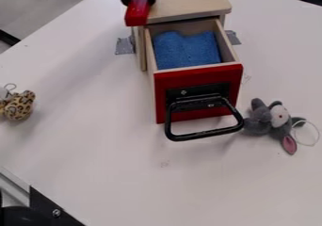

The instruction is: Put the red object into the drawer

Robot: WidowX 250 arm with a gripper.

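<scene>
White table [107,173]: drawer cabinet [189,1], 2 plush toys [258,122], tape [124,46].

Red block [136,17]: bar-shaped, held in black gripper [140,2], long side running toward 12 o'clock, near end squared; at 11 o'clock from drawer, outside it. Drawer [184,78]: pale wooden walls, red front, black loop handle [204,135] jutting toward 6 o'clock; pulled open, upright, blue spongy lining [187,51] inside; sits at 1 o'clock from view's middle.
</scene>
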